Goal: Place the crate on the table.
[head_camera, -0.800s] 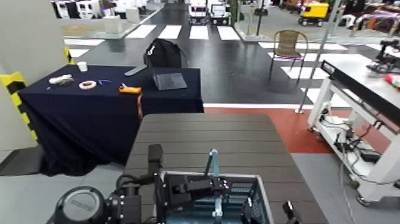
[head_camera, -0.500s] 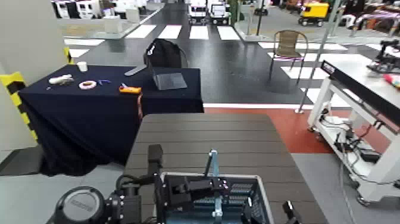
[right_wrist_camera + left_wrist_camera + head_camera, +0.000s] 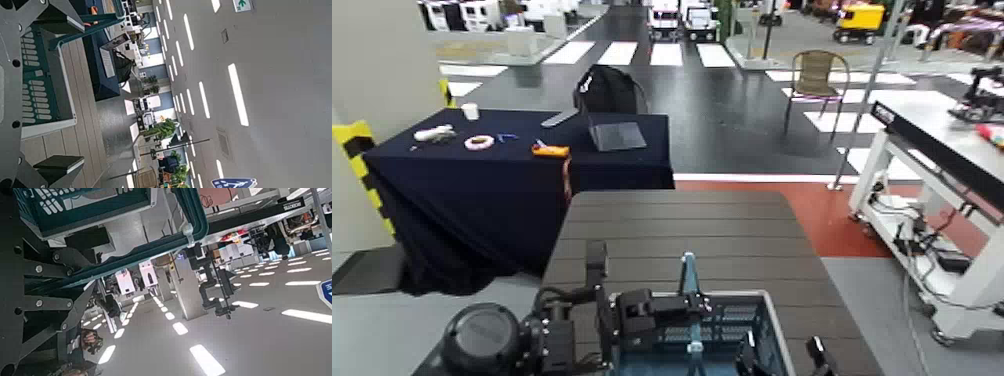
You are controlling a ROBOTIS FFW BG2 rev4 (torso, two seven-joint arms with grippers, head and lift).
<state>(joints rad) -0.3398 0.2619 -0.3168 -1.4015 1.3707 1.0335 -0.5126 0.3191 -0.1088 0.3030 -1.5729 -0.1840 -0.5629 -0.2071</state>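
At dark-brown slatted tabletop (image 3: 682, 225), my left gripper (image 3: 698, 306) clamps blue-grey plastic crate (image 3: 737, 313) crosswise by light-blue handle (image 3: 689, 275) (right gripper (image 3: 782, 346) open, nearer right rim).

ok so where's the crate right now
In the head view, the crate is at the bottom centre, over the near part of the brown slatted table.
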